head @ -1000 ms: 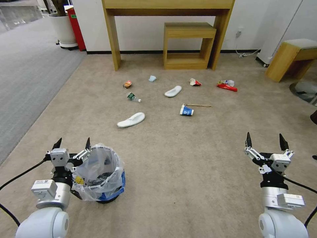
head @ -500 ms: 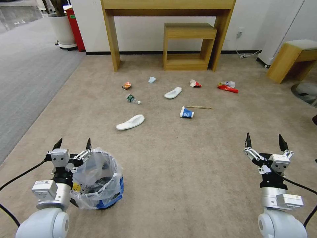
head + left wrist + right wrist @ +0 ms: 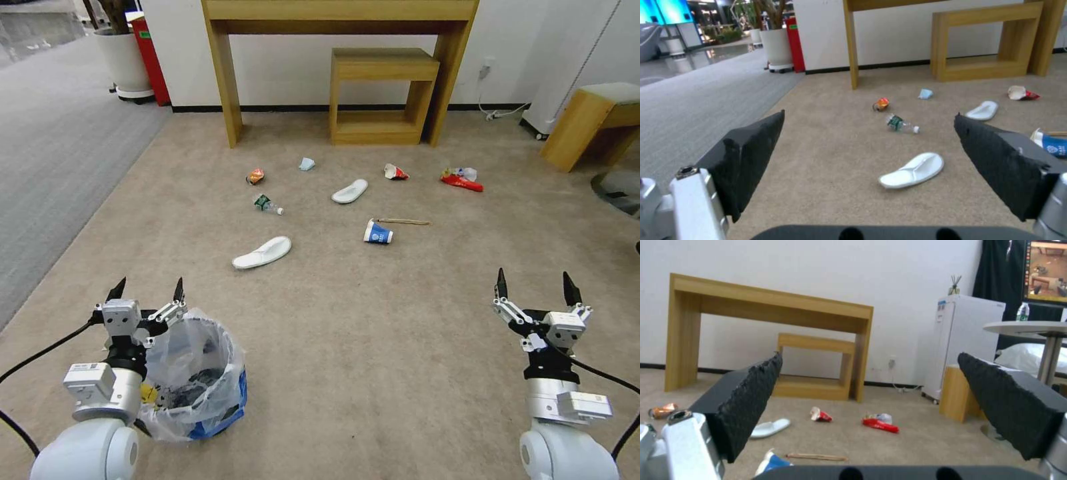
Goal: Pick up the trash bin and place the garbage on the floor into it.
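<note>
**Ana:** Trash bin (image 3: 193, 380) first. From the head view, where does it stand?

**Ben:** On the tan floor (image 3: 373, 347), low on the robot's left. The left gripper (image 3: 147, 292) hangs just beside its rim, on the outer side, fingers spread and holding nothing. I judge that the bin lies to the inside of that gripper, toward the robot's middle, so the left arm is much the nearer one for lifting it.

**Ana:** And the right gripper (image 3: 533, 283)?

**Ben:** Far over on the right, also spread wide and empty, well apart from the bin.

**Ana:** The litter?

**Ben:** Scattered ahead, between the robot and the wooden table (image 3: 340, 60). Nearest is a white slipper (image 3: 262, 253), its long axis running across the view and slightly tilted. Beyond it lie a blue cup (image 3: 377, 233) with a wooden stick (image 3: 403, 221) beside it, a small bottle (image 3: 267, 204), a can (image 3: 255, 176), a second slipper (image 3: 350, 191), a crushed cup (image 3: 395, 172) and a red wrapper (image 3: 461, 181).

**Ana:** Left wrist view?

**Ben:** Both dark fingers (image 3: 753, 156) stand wide apart, nothing between them. Past them lie the near slipper (image 3: 912, 170), the bottle (image 3: 901, 124) and the can (image 3: 881, 104).

**Ana:** Right wrist view?

**Ben:** Fingers (image 3: 746, 400) wide apart again. Beyond them are the red wrapper (image 3: 880, 425) and the stick (image 3: 817, 457).
</note>
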Tool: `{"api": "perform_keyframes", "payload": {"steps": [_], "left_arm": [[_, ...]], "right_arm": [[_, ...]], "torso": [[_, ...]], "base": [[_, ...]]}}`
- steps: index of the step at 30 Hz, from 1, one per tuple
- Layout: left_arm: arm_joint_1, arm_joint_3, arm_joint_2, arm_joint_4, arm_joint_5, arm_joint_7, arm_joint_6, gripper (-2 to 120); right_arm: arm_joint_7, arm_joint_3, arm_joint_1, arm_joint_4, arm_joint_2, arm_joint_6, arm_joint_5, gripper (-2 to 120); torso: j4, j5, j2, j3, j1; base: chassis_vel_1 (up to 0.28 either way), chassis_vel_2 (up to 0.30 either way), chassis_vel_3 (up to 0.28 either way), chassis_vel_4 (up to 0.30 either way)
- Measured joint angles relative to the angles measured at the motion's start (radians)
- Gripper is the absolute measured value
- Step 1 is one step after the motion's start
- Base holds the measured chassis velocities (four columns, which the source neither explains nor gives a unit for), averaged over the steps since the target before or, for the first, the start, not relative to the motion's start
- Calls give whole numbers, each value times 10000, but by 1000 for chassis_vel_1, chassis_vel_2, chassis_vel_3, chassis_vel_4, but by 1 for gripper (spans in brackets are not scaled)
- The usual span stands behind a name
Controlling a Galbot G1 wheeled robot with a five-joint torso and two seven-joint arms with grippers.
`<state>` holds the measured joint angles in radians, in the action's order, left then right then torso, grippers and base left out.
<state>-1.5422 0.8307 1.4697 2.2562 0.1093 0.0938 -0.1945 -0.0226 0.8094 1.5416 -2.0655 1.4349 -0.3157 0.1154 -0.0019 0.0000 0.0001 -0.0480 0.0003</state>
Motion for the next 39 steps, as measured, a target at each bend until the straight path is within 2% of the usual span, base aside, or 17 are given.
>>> {"api": "perform_keyframes", "payload": {"steps": [21, 39], "left_arm": [[20, 1, -75, -117, 30, 2, -2, 100], [83, -163, -88, -463, -90, -82, -43, 100]], "right_arm": [[38, 26, -8, 78, 86, 2, -243, 100], [99, -36, -175, 427, 31, -114, -218, 100]], "torso": [[-1, 0, 0, 2, 0], [1, 0, -2, 2, -1]], "base": [[2, 1, -2, -3], [104, 118, -107, -116]]}}
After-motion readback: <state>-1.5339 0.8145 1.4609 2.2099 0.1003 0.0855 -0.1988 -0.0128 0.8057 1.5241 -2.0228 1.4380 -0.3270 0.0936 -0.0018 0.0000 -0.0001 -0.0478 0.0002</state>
